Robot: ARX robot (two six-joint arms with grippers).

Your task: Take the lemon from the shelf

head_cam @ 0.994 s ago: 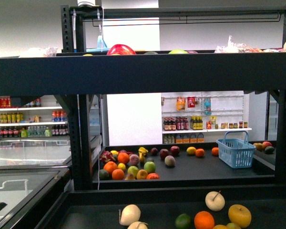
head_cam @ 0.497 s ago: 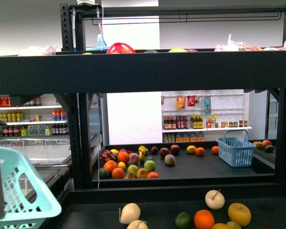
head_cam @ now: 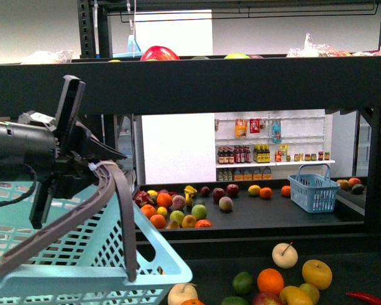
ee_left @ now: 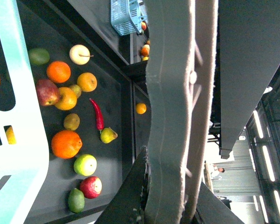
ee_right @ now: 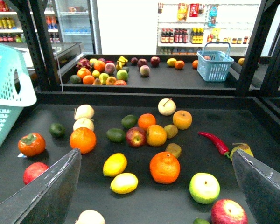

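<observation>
Three dark tiers of the shelf [head_cam: 241, 89] fill the front view, one overhead with fruit peeking over its lip, one further back, and the nearest one low down, strewn with loose fruit. A large teal basket [head_cam: 82, 254] hangs in front of the robot's left side, over the near tier's edge. Its grey handle [head_cam: 114, 190] loops up into the left gripper [head_cam: 89, 166]. In the left wrist view that handle [ee_left: 170, 116] runs between the dark jaws, which are pressed in on it. The right gripper [ee_right: 155, 154] hovers above the near tier [ee_right: 270, 130], its fingers [ee_right: 51, 186] spread wide with nothing between them but the fruit lying below. A small blue basket [head_cam: 314, 189] stands on the further tier, well apart from the teal one. On the near tier a big orange [ee_right: 164, 167] lies just beside two lemons [ee_right: 115, 164], which sit close together, nearly touching, on the bare black surface. The second one [ee_right: 124, 183] is the nearer to the right wrist camera. Neither gripper touches them, and in the front view that part of the tier is below the picture's edge.
</observation>
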